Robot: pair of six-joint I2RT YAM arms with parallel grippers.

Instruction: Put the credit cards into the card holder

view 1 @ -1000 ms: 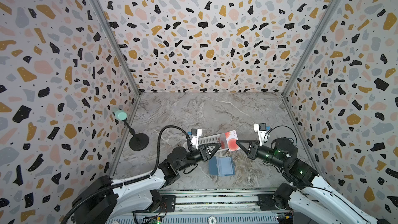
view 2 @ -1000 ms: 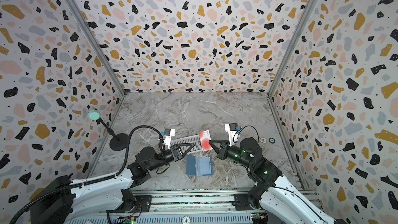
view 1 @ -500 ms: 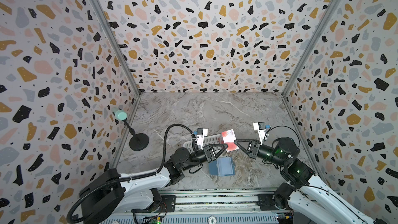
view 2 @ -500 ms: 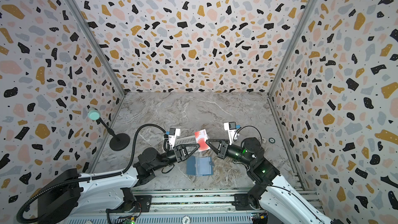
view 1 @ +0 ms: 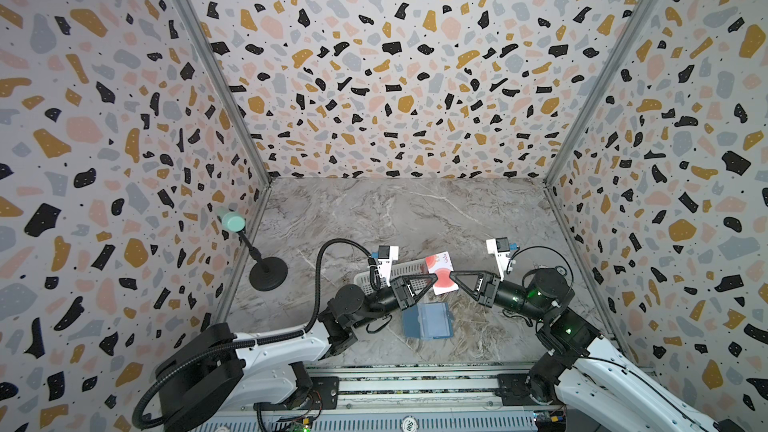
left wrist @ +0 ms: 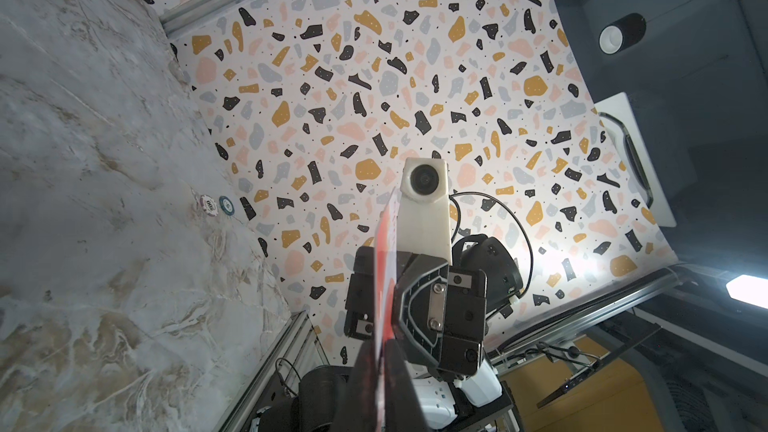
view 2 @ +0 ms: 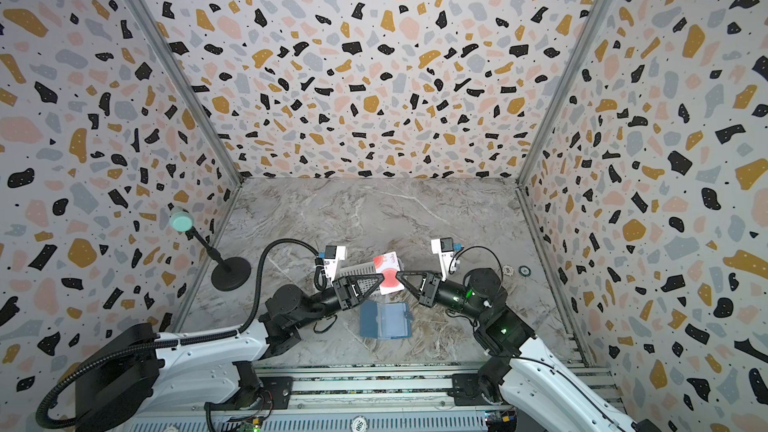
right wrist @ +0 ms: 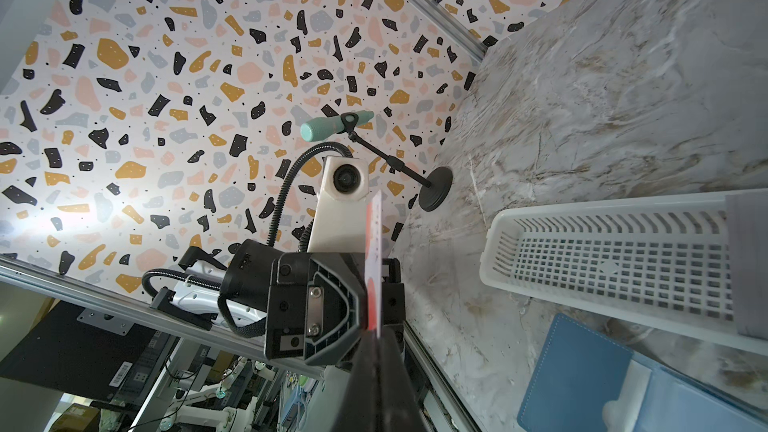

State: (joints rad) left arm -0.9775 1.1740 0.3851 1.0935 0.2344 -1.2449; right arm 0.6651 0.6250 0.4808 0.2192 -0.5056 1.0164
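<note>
Credit card [view 1: 440, 263] is in the air over the middle of the surface [view 1: 374, 218], both my left hand [view 1: 433, 276] and right hand [view 1: 451, 273] clenched on its opposite edges, I judge for a handover; the card holder [view 1: 428, 322] lies open on the surface just nearer.

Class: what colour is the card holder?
Card holder: slate blue, clearest in a top view.

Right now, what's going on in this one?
Both arms are pinching the same thin pale credit card with a red-orange circle: the left gripper on one edge, the right gripper on the opposite edge, holding it off the marble tabletop. The slate-blue booklet-style card holder lies open just below, nearer the robot. A white slotted plastic basket sits behind the card.
</note>
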